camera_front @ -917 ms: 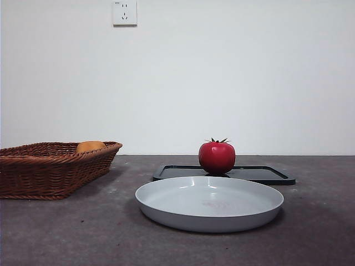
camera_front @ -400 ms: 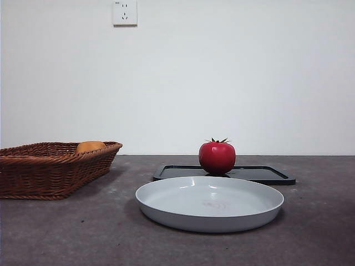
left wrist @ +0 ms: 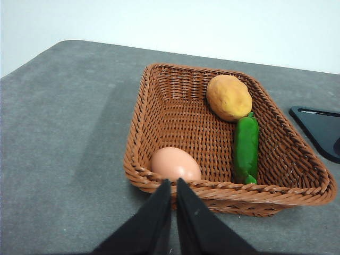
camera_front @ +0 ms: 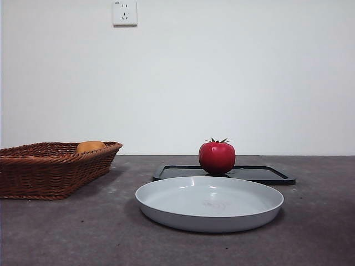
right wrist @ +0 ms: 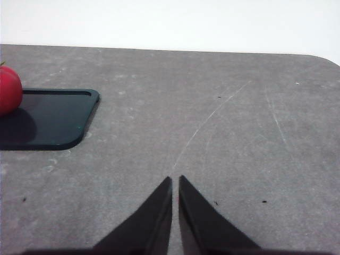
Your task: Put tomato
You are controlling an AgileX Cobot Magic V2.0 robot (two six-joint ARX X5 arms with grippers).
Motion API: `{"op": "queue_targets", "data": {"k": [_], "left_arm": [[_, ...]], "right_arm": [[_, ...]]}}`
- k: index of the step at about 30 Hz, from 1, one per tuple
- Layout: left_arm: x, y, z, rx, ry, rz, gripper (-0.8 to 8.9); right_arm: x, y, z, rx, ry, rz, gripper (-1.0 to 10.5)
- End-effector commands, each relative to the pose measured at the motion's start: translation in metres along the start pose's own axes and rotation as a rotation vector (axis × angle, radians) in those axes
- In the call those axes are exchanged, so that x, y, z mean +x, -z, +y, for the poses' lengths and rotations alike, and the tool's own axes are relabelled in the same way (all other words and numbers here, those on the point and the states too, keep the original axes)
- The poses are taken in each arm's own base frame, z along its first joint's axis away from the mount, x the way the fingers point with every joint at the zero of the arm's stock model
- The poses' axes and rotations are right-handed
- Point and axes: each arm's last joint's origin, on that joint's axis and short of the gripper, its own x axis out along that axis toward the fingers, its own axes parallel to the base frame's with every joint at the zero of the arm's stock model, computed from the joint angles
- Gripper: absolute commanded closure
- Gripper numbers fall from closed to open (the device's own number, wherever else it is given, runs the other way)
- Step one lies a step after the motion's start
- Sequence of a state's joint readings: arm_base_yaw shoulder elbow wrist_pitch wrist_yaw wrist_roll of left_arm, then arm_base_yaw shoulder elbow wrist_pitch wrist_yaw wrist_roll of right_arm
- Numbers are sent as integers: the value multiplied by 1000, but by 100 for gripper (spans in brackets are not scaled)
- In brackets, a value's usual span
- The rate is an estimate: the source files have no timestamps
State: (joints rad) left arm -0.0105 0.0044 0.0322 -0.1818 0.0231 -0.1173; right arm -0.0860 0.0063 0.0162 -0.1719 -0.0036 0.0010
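Note:
The glossy red tomato [camera_front: 217, 157] with a green stem stands on a black tray [camera_front: 266, 174] behind a grey round plate [camera_front: 166, 195] in the front view. Its edge also shows in the right wrist view [right wrist: 9, 94], on the black tray [right wrist: 50, 119]. My right gripper [right wrist: 175, 183] is shut and empty above bare table, well off to the side of the tray. My left gripper [left wrist: 173, 186] is shut and empty just outside the near rim of the wicker basket [left wrist: 154, 106]. Neither gripper shows in the front view.
The wicker basket [camera_front: 33, 172] stands at the left and holds an orange fruit [left wrist: 229, 97], a green vegetable [left wrist: 246, 146] and an egg [left wrist: 176, 164]. A wall socket [camera_front: 124, 12] is on the white wall. The table is dark grey.

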Motion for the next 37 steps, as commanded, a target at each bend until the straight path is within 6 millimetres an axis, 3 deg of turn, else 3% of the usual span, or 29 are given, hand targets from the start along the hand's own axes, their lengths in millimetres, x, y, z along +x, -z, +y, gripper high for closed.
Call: {"op": "queue_targets", "data": {"k": [1,37], "left_arm": [[2,7,1,11,0,26,798],[2,7,1,11,0,26,798]], "right_arm": [[0,2,0,17,-2,7,934],[0,0,0,17,3,-15,934]]}}
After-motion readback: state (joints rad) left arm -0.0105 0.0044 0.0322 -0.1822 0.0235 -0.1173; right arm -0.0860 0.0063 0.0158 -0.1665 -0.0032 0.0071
